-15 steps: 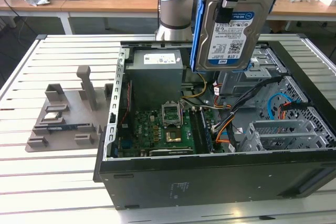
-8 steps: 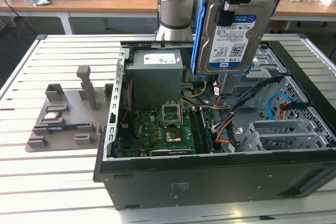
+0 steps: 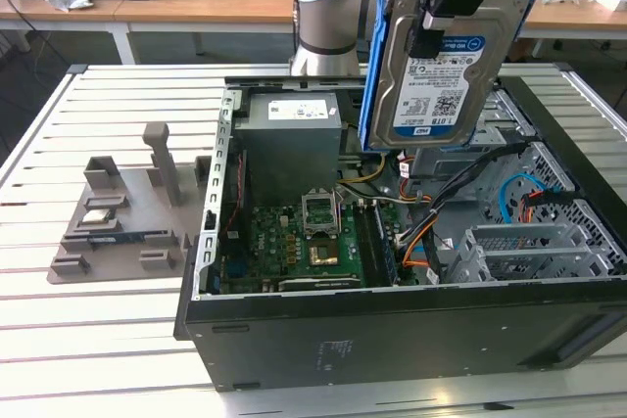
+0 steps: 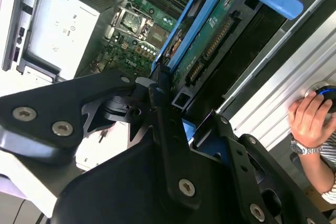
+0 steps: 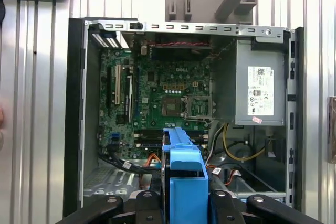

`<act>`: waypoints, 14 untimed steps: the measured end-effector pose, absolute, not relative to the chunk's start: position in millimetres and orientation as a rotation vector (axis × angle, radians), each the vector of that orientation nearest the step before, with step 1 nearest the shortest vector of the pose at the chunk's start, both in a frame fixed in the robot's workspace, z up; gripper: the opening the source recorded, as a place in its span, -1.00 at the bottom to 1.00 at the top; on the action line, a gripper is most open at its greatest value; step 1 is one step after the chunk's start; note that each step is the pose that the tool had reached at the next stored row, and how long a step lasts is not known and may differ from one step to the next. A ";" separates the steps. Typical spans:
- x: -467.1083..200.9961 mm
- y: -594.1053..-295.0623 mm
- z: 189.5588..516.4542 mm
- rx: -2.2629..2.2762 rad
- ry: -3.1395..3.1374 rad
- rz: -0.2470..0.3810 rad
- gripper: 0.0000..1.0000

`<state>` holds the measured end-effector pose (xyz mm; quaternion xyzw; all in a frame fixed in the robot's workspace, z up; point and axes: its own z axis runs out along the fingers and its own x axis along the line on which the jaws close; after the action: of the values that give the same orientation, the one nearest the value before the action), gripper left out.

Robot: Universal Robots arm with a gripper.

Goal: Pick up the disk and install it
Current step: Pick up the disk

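Observation:
The disk [image 3: 443,80], a silver hard drive with a white-and-blue label in a blue plastic bracket, hangs upright in the air above the open computer case [image 3: 392,340]. My gripper [image 3: 441,31] is shut on its upper edge. In the second wrist view the black fingers [image 4: 157,93] clamp the disk [image 4: 210,40] by its bracket, green circuit side showing. In the first wrist view the disk's blue bracket [image 5: 184,171] sticks out from the gripper [image 5: 184,198] over the case's cabled end, below the motherboard [image 5: 163,98].
Inside the case lie a grey power supply [image 3: 289,144], the green motherboard [image 3: 294,242] and metal drive cages [image 3: 534,242] with cables. A grey fixture [image 3: 127,212] holding a small chip sits on the slatted table at the exterior view's left. A person's hand [image 4: 310,119] rests nearby.

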<state>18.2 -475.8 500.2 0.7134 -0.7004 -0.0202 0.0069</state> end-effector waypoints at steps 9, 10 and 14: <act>18.2 -504.3 500.1 2.231 -2.191 -0.063 -0.26; 18.2 -508.6 500.1 2.231 -2.191 -0.063 -0.26; 18.2 -518.4 500.0 2.231 -2.191 -0.063 -0.26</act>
<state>18.2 -518.4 500.0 0.7134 -0.7005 -0.0202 0.0070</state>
